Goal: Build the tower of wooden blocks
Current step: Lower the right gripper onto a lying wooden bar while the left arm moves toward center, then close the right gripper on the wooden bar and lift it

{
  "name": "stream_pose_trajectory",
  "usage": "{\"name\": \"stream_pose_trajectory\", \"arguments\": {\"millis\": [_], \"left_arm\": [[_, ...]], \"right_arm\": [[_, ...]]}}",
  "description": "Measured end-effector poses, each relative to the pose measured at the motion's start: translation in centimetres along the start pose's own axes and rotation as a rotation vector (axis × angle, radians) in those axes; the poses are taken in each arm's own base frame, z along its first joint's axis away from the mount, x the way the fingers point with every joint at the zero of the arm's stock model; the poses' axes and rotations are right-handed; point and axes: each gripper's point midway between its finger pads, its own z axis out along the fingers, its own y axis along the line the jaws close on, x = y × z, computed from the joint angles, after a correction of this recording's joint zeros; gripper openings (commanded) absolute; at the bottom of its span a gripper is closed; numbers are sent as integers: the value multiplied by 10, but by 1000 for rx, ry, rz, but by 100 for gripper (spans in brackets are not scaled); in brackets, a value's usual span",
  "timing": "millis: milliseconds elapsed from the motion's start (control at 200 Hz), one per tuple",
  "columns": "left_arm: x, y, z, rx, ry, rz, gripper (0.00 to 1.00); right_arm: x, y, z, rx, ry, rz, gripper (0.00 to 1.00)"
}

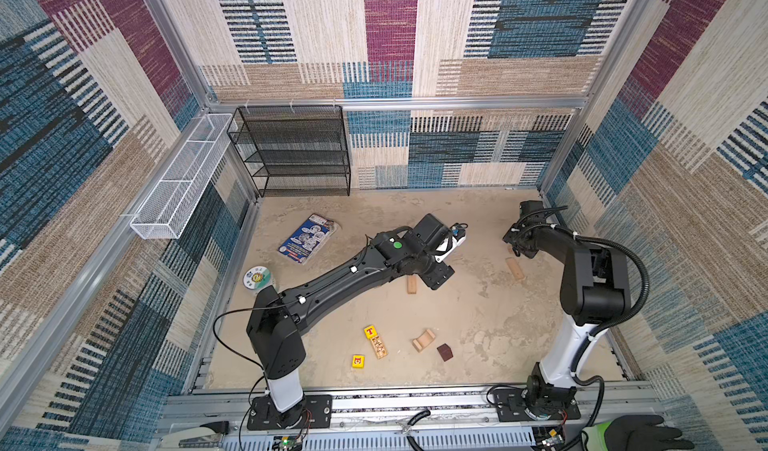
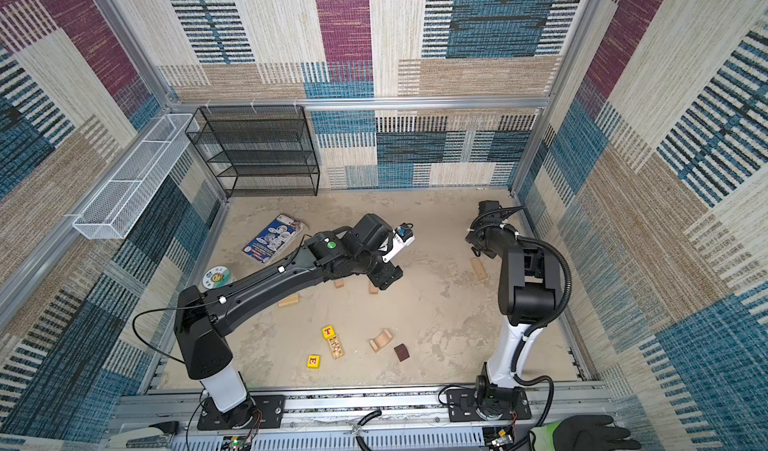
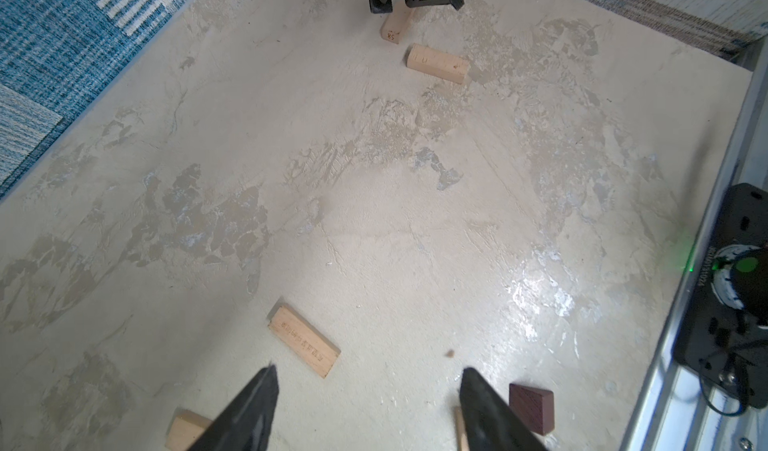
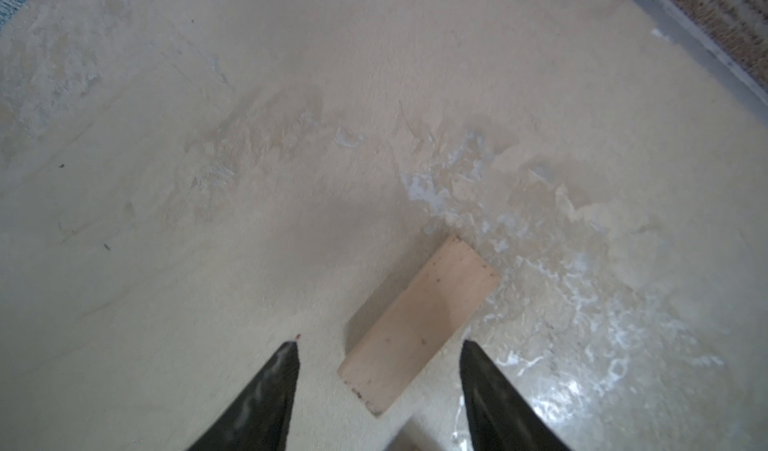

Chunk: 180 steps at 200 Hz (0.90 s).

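Observation:
Loose wood blocks lie flat on the beige table; no tower stands. My right gripper [image 4: 380, 345] is open at the back right, its tips on either side of the near end of a pale bar [image 4: 419, 324] [image 1: 514, 268] without touching it. My left gripper [image 3: 368, 370] hangs open and empty over mid-table, just short of a printed pale bar [image 3: 303, 341]. A dark brown cube [image 3: 532, 407] [image 1: 444, 352] sits beside one finger. Toward the front lie an arch [image 1: 424, 339], a yellow T cube [image 1: 369, 331] against a printed bar [image 1: 379, 346], and a yellow cube [image 1: 358, 361].
A blue printed packet [image 1: 307, 238] and a round white disc [image 1: 256, 279] lie at the left. A black mesh shelf [image 1: 295, 149] stands at the back left and a white wire basket [image 1: 178, 178] hangs on the left wall. A gloved hand [image 1: 636, 432] rests at the front right.

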Motion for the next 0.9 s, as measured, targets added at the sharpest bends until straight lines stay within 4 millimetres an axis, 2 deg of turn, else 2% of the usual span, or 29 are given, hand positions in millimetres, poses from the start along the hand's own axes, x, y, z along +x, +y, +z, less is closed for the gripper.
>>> {"name": "stream_pose_trajectory", "arguments": {"millis": [431,902], "left_arm": [[-1,-3,5,0,8,4,75],[7,4,13,-43,61,8,74]], "right_arm": [[11,-6,14,24,35,-5,57],[17,-9,17,33,46,-22,48]]}}
